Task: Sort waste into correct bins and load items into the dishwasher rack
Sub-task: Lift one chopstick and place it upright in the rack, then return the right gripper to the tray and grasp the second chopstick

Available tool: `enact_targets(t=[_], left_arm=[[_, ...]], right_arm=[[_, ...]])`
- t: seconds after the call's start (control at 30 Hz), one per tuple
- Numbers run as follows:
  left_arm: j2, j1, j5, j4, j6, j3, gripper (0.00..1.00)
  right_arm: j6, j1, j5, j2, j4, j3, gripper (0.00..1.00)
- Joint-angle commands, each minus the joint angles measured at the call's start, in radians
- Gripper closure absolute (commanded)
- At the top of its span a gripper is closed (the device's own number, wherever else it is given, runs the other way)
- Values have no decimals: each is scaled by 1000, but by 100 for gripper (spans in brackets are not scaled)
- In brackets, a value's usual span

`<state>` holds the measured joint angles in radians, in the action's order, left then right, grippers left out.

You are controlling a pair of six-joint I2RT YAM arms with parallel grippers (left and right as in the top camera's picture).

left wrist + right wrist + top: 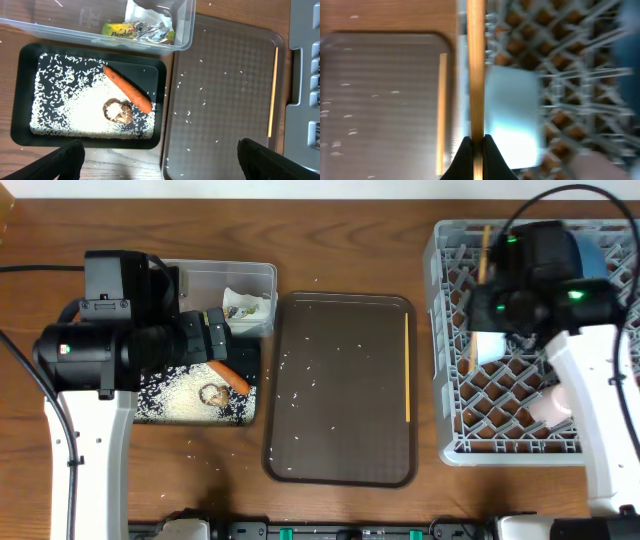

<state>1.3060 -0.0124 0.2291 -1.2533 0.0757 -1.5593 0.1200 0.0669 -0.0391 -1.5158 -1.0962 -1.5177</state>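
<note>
Left of the brown rectangular plastic serving tray point(340, 360) sits the shallow black rectangular tray point(17, 90). The light-grey plastic lattice rack point(510, 450) stands right of it. A thin wooden chopstick point(407, 370) lies on its right side.

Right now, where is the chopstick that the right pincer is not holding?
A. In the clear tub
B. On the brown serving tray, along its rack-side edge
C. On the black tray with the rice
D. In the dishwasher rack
B: the loose chopstick lies flat on the brown serving tray beside its rack-side rim, while the right pincer grips the other chopstick.
</note>
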Motion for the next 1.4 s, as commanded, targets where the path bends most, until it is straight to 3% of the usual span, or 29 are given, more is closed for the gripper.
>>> enact_targets(t=[0.0, 0.23, 0.53, 0.67, 0.8, 1.0, 1.37], left_arm=[[2, -5, -10, -3, 5, -9, 2], [2, -5, -10, -3, 5, -9, 2], [2, -5, -10, -3, 5, -9, 2], [2, -5, -10, -3, 5, -9, 2], [2, -5, -10, -3, 5, -9, 2], [2, -5, -10, -3, 5, -9, 2], [2, -5, -10, -3, 5, -9, 2]], right_arm=[[-172, -95, 13, 2, 0, -6, 99], [-211, -191, 104, -102, 12, -5, 99], [-165, -193, 213, -272, 34, -5, 99], [-113, -169, 261, -238, 26, -19, 76], [-117, -114, 143, -153, 30, -26, 65], [-58, 38, -54, -56, 37, -26, 65], [142, 381, -16, -218, 37, -22, 62]])
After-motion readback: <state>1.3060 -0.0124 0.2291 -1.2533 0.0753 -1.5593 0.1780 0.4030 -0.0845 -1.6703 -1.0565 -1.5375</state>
